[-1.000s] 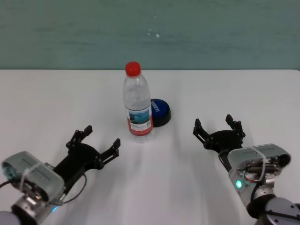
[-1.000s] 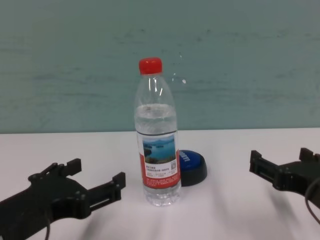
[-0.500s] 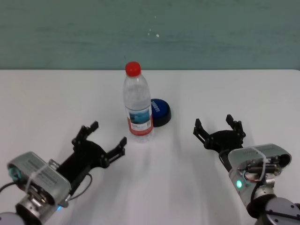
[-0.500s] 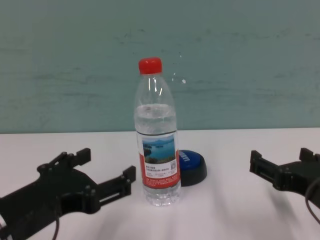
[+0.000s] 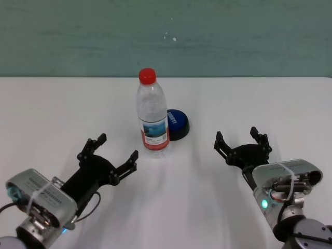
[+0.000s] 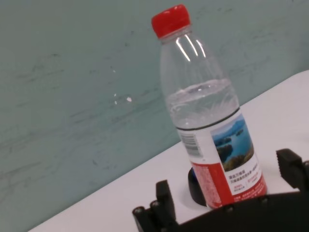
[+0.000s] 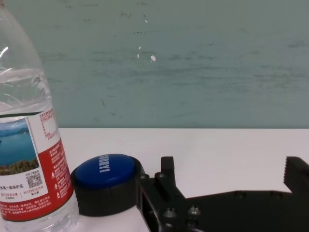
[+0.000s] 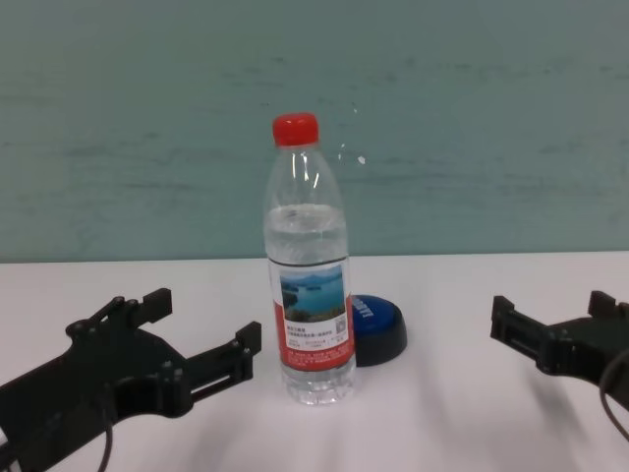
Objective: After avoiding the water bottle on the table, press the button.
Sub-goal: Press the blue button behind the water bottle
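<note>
The water bottle (image 5: 153, 116) stands upright mid-table, clear with a red cap and a lake label. The blue button (image 5: 177, 123) sits just behind it to the right, touching or nearly so. My left gripper (image 5: 118, 147) is open and empty, low over the table (image 5: 62, 104), just short of the bottle on its left. In the left wrist view the bottle (image 6: 207, 111) stands between the fingers (image 6: 161, 198), with the button (image 6: 195, 188) mostly hidden behind it. My right gripper (image 5: 238, 136) is open and empty, to the right of the button (image 7: 106, 169).
A teal wall (image 5: 233, 36) runs along the table's far edge. White tabletop spreads to both sides of the bottle and in front of both grippers (image 8: 204, 317) (image 8: 552, 307).
My left gripper has moved forward and right toward the bottle, then eased back slightly. The right arm, bottle and button have not moved.
</note>
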`<state>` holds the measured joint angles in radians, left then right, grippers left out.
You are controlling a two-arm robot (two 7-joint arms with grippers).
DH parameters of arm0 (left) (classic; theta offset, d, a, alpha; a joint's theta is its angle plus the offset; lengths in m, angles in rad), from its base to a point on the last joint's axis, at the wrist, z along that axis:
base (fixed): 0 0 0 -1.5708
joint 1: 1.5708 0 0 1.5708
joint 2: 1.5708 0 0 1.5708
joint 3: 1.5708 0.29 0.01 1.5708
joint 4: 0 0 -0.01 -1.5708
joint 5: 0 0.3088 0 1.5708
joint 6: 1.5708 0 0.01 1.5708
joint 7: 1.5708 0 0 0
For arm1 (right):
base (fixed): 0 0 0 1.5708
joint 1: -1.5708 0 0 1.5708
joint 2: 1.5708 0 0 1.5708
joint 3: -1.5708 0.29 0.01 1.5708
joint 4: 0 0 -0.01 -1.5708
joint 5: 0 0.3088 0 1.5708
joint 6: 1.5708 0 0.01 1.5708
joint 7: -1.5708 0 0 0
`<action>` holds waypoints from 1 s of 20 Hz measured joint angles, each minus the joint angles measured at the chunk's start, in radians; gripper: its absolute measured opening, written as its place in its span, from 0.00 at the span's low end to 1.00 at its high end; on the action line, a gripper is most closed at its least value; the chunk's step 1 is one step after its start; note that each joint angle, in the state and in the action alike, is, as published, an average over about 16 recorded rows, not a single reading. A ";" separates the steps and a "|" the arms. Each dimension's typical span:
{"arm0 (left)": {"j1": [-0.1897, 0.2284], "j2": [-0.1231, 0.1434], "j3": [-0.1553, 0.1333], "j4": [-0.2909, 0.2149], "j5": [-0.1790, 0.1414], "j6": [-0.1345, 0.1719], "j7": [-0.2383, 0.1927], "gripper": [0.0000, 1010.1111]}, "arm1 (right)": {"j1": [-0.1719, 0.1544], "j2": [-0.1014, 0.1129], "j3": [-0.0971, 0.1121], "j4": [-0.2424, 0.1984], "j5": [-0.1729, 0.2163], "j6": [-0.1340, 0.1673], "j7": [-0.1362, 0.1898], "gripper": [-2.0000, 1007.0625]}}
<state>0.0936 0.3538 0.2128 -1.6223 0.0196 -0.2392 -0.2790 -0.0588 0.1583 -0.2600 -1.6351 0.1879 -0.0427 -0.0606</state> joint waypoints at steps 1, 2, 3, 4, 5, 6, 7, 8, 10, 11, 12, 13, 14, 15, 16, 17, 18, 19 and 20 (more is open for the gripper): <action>0.001 0.000 0.000 0.000 -0.001 0.000 -0.001 0.99 | 0.000 0.000 0.000 0.000 0.000 0.000 0.000 1.00; 0.002 0.001 -0.001 -0.001 -0.002 0.000 -0.002 0.99 | 0.000 0.000 0.000 0.000 0.000 0.000 0.000 1.00; 0.003 0.003 -0.002 -0.002 -0.004 0.001 -0.004 0.99 | 0.000 0.000 0.000 0.000 0.000 0.000 0.000 1.00; 0.005 0.005 -0.003 -0.003 -0.006 0.001 -0.007 0.99 | 0.000 0.000 0.000 0.000 0.000 0.000 0.000 1.00; 0.006 0.007 -0.004 -0.005 -0.009 0.001 -0.010 0.99 | 0.000 0.000 0.000 0.000 0.000 0.000 0.000 1.00; 0.008 0.009 -0.006 -0.007 -0.013 0.001 -0.013 0.99 | 0.000 0.000 0.000 0.000 0.000 0.000 0.000 1.00; 0.011 0.013 -0.008 -0.009 -0.018 0.000 -0.017 0.99 | 0.000 0.000 0.000 0.000 0.000 0.000 0.000 1.00; 0.014 0.017 -0.011 -0.011 -0.024 0.000 -0.022 0.99 | 0.000 0.000 0.000 0.000 0.000 0.000 0.000 1.00; 0.020 0.027 -0.019 -0.015 -0.037 -0.003 -0.032 0.99 | 0.000 0.000 0.000 0.000 0.000 0.000 0.000 1.00; 0.024 0.033 -0.024 -0.017 -0.045 -0.005 -0.037 0.99 | 0.000 0.000 0.000 0.000 0.000 0.000 0.000 1.00; 0.027 0.039 -0.029 -0.018 -0.052 -0.007 -0.042 0.99 | 0.000 0.000 0.000 0.000 0.000 0.000 0.000 1.00; 0.031 0.045 -0.036 -0.019 -0.060 -0.009 -0.047 0.99 | 0.000 0.000 0.000 0.000 0.000 0.000 0.000 1.00; 0.034 0.052 -0.042 -0.020 -0.068 -0.011 -0.052 0.99 | 0.000 0.000 0.000 0.000 0.000 0.000 0.000 1.00; 0.037 0.058 -0.050 -0.019 -0.076 -0.014 -0.057 0.99 | 0.000 0.000 0.000 0.000 0.000 0.000 0.000 1.00; 0.040 0.065 -0.057 -0.018 -0.085 -0.017 -0.062 0.99 | 0.000 0.000 0.000 0.000 0.000 0.000 0.000 1.00; 0.041 0.071 -0.065 -0.016 -0.093 -0.020 -0.067 0.99 | 0.000 0.000 0.000 0.000 0.000 0.000 0.000 1.00; 0.042 0.077 -0.073 -0.012 -0.101 -0.023 -0.071 0.99 | 0.000 0.000 0.000 0.000 0.000 0.000 0.000 1.00; 0.041 0.082 -0.081 -0.007 -0.109 -0.027 -0.075 0.99 | 0.000 0.000 0.000 0.000 0.000 0.000 0.000 1.00; 0.038 0.087 -0.088 -0.001 -0.116 -0.031 -0.080 0.99 | 0.000 0.000 0.000 0.000 0.000 0.000 0.000 1.00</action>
<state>0.1320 0.4411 0.1248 -1.6232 -0.0967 -0.2699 -0.3591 -0.0588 0.1581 -0.2600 -1.6351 0.1879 -0.0427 -0.0605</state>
